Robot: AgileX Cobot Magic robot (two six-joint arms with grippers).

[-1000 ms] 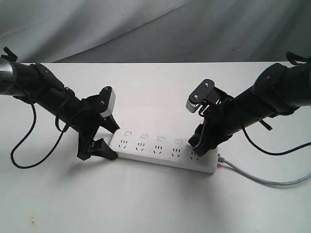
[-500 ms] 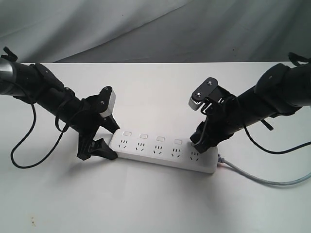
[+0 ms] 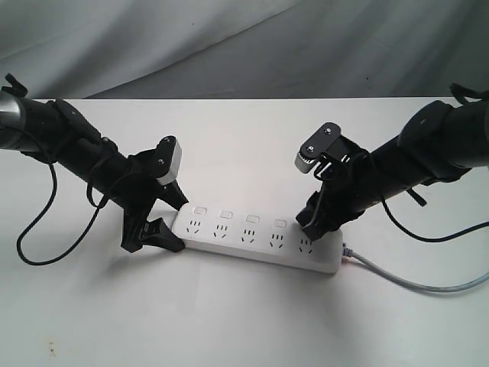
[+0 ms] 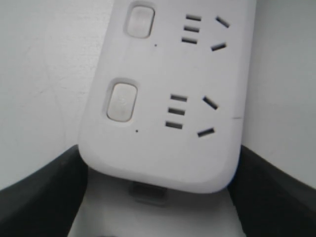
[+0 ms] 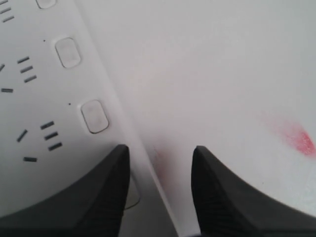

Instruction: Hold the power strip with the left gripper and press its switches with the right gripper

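Observation:
The white power strip [image 3: 252, 243] lies flat on the table, its grey cord [image 3: 412, 281] leaving at the right end. My left gripper [image 3: 164, 229] is shut on the strip's left rounded end; in the left wrist view its black fingers [image 4: 44, 190] flank the strip [image 4: 168, 98] beside the nearest switch [image 4: 122, 101]. My right gripper [image 3: 309, 223] hovers open over the right end. One of its fingers [image 5: 106, 190] covers part of the end switch [image 5: 132, 196]; the other is over bare table. The neighbouring switch [image 5: 94, 116] shows in full.
The white table [image 3: 244, 321] carries the strip. Black cables loop from the left arm [image 3: 34, 229] onto the table. A faint red smear [image 5: 296, 136] marks the table near the right gripper. A grey backdrop cloth [image 3: 244, 46] hangs behind.
My right gripper has risen slightly from the strip's right end and drawn back a little. The left gripper and the strip have not moved.

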